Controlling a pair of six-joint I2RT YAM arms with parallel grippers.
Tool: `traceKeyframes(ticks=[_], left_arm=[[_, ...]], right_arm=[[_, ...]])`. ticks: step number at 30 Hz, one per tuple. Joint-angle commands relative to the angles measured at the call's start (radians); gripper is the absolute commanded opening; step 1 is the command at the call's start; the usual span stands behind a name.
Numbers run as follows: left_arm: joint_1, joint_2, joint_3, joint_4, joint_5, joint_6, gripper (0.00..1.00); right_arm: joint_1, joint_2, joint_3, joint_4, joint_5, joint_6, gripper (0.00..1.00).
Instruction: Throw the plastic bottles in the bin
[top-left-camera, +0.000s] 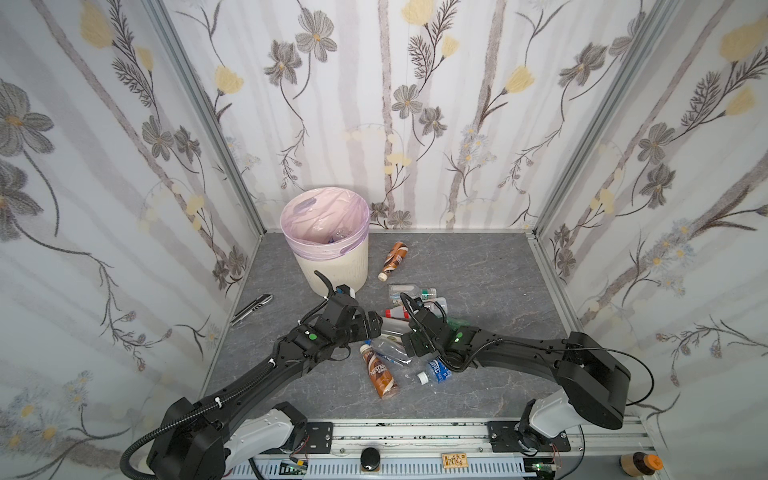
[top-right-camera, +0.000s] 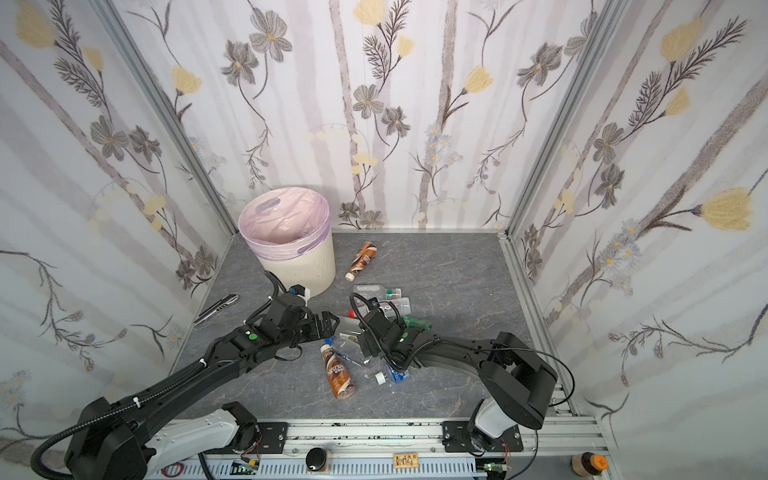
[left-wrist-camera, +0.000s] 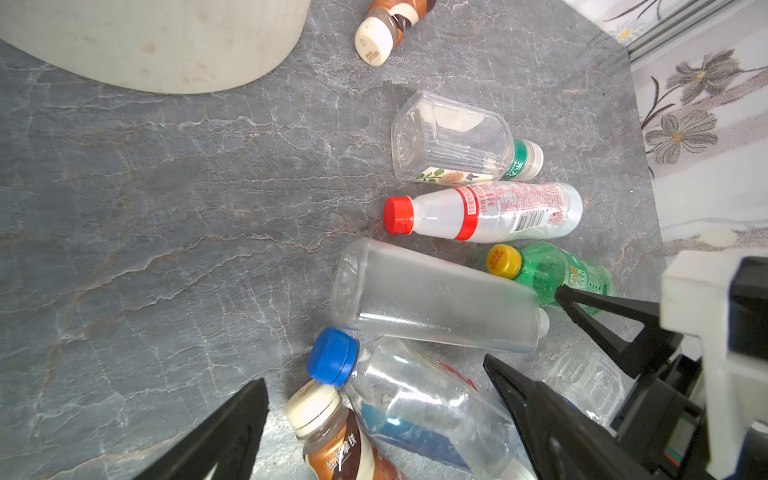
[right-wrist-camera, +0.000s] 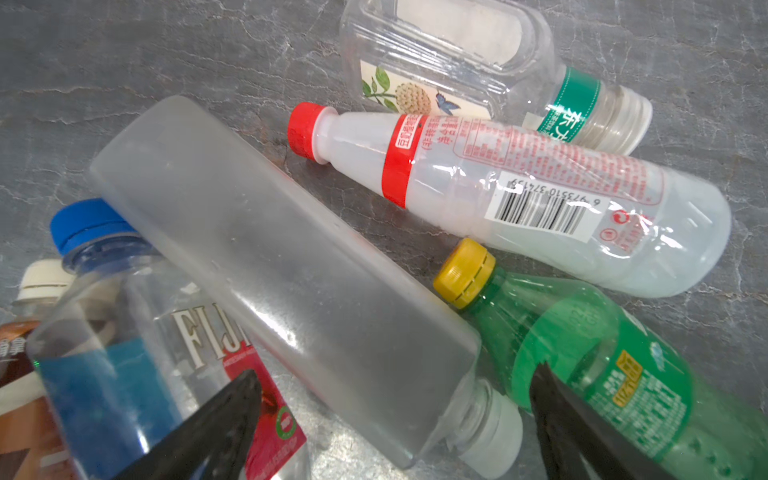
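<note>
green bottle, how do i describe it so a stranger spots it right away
Start at the cream bin at the back left, then come forward to the heap of bottles mid-table. On its right side, beside the red-capped bottle, lies the green bottle: the only green-tinted one, with a yellow cap.

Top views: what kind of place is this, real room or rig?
Likely a lab robot cell dressed as a room: floral wallpaper panels in silver aluminium framing, a grey marble-look tabletop, black left arm and black right arm bolted to a silver base rail.
</note>
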Motion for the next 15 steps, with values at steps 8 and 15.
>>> traceKeyframes(ticks=[8, 15], left_arm=[[0.02, 0.008, -0.007, 0.032, 0.026, -0.008, 1.0], [0.022, 0.009, -0.009, 0.035, 0.029, -0.008, 1.0]], right_arm=[[0.001, 0.061, 0.044, -0.013, 0.061, 0.009, 1.0], [-0.001, 0.094, 0.073, -0.032, 0.104, 0.014, 1.0]])
